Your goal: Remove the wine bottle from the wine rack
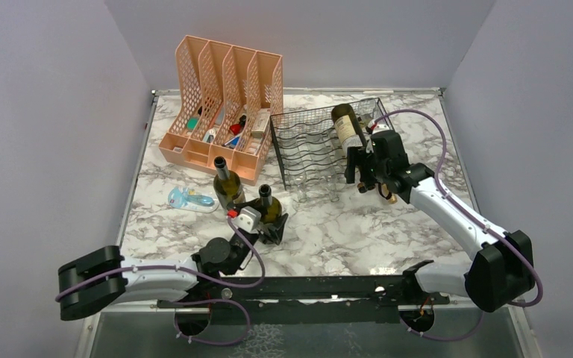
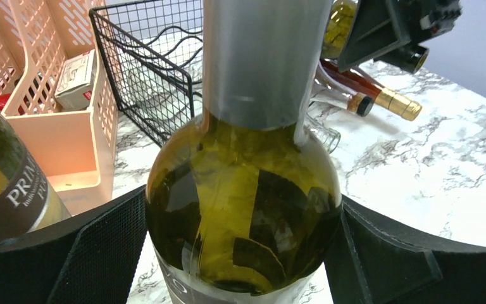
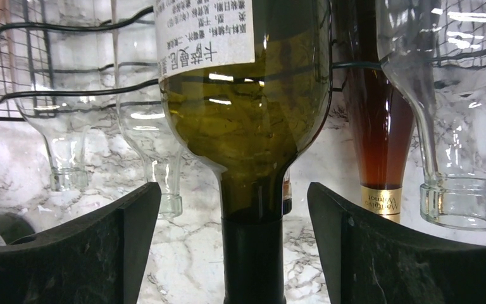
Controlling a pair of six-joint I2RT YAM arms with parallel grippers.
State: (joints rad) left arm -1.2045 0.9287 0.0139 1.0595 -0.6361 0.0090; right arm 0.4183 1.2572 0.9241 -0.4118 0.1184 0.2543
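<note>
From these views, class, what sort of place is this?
Probably a robot test cell: plain walls box in a marble-pattern table, a left arm and a right arm are bolted at its near edge, and a wine rack sits beside a file organiser.

the surface [image 1: 388, 224] is white marble with grey veining. the wine rack [image 1: 306, 145] is a black wire grid; the wine bottle [image 1: 347, 125] is olive-green glass with a white, black-printed label. the file organiser [image 1: 224, 89] is peach, slotted. the standing bottle [image 2: 243, 190] at the black left hand [image 2: 243, 218] is yellow-green with a grey neck sleeve; an amber bottle [image 3: 380, 114] wears gold foil.
</note>
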